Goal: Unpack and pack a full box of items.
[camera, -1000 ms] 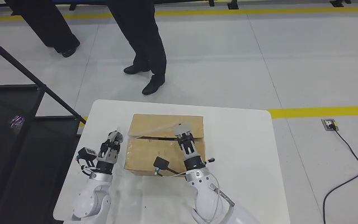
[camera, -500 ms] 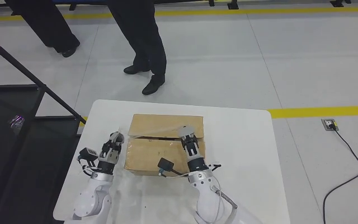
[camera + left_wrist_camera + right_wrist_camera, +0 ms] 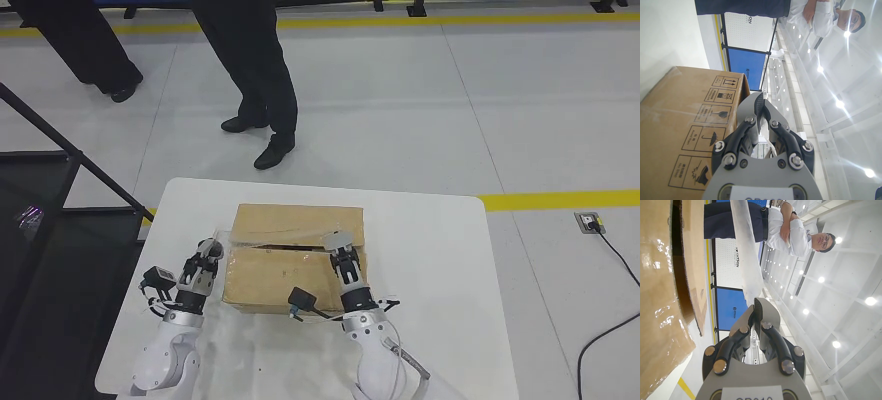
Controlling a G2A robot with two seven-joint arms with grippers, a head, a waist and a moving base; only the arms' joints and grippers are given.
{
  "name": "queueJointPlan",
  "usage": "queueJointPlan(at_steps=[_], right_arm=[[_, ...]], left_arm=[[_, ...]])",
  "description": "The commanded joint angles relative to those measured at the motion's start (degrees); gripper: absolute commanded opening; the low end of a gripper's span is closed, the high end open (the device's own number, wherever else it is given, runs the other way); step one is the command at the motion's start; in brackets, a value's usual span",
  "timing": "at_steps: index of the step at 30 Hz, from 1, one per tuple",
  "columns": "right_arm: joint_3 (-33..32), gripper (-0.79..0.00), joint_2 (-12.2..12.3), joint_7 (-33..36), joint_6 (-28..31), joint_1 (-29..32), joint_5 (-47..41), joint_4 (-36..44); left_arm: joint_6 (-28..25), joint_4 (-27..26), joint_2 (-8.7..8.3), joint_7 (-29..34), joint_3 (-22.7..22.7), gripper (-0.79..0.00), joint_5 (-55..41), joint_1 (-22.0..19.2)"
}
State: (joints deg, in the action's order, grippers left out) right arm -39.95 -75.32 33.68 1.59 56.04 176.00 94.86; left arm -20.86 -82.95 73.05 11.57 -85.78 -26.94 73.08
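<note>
While our arms tilt up at the box point(image 3: 295, 262) —
left gripper point(image 3: 761, 107) pressed shut beside its edge; right gripper point(image 3: 755, 308) pinches a clear strip point(image 3: 747, 256) (flap point(image 3: 694, 279) ajar).

Box point(image 3: 687, 117), face toward 9 o'clock: five boxed black handling signs, each captioned (arrows, stack limit, goblet, umbrella, shoe). Left end effector point(image 3: 762, 100), right end effector point(image 3: 756, 306): white label, characters cropped.

Overhead camera looks down; both wrist cameras face upward, close beside the box point(image 3: 677, 117).
</note>
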Motion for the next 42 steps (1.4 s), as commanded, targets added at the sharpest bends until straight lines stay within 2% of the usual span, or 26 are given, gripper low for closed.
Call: queueJointPlan(at_steps=[1,4,5,6,7,9,12,29,34,37,38,39,40,42], right_arm=[[-0.3,-0.785,0.0,-0.3,0.8,0.4,0.0,0.0],[-0.7,-0.785,0.0,-1.0,1.8,0.8,0.0,0.1],[-0.8,-0.785,-0.1,-1.2,1.9,0.9,0.0,0.2],[-1.0,-0.785,-0.1,-1.2,2.1,1.0,0.0,0.1],[-1.1,-0.785,-0.2,-1.3,2.3,1.1,0.0,0.2],[-1.2,-0.785,-0.2,-1.5,2.4,1.3,0.0,0.2],[-1.5,-0.785,-0.3,-1.9,2.5,1.5,0.0,0.2],[-2.2,-0.785,-0.7,-1.0,2.6,2.2,0.0,-0.1],[-2.2,-0.785,-0.6,-1.0,2.8,2.4,0.0,0.1],[-2.3,-0.785,-0.6,-1.1,2.7,2.4,0.0,0.1],[-2.3,-0.785,-0.6,-1.1,2.7,2.5,0.0,0.1],[-2.3,-0.785,-0.6,-1.2,2.6,2.5,0.0,0.1],[-2.4,-0.785,-0.6,-1.2,2.6,2.5,0.0,0.1],[-2.4,-0.785,-0.6,-1.1,2.7,2.5,0.0,0.1]], left_arm=[[0.1,0.1,0.06,-0.1,0.1,-0.785,0.2,0.0],[0.0,0.1,0.13,-0.1,0.1,-0.776,0.3,0.2],[0.0,0.1,0.15,-0.1,0.1,-0.730,0.3,0.3],[0.0,0.1,0.17,-0.2,0.1,-0.625,0.3,0.4],[0.0,0.0,0.18,-0.2,0.0,-0.582,0.3,0.5],[0.0,0.0,0.22,-0.3,-0.1,-0.563,0.2,0.7],[0.0,0.0,0.27,-0.5,-0.3,-0.496,0.1,0.8],[0.1,0.7,0.50,-0.4,-1.3,-0.483,0.1,0.7],[-0.9,0.1,0.49,-1.2,-2.8,-0.474,-0.7,1.2],[-2.2,-1.3,0.43,-2.1,-4.3,-0.443,-1.0,1.6],[-2.5,-1.9,0.41,-2.3,-4.8,-0.419,-1.1,1.7],[-3.1,-2.7,0.37,-2.7,-5.4,-0.262,-0.7,1.9],[-3.3,-3.7,0.36,-2.7,-5.7,0.000,-0.8,2.1],[-3.5,-6.5,0.32,-1.9,-6.2,0.000,-1.2,2.9]])
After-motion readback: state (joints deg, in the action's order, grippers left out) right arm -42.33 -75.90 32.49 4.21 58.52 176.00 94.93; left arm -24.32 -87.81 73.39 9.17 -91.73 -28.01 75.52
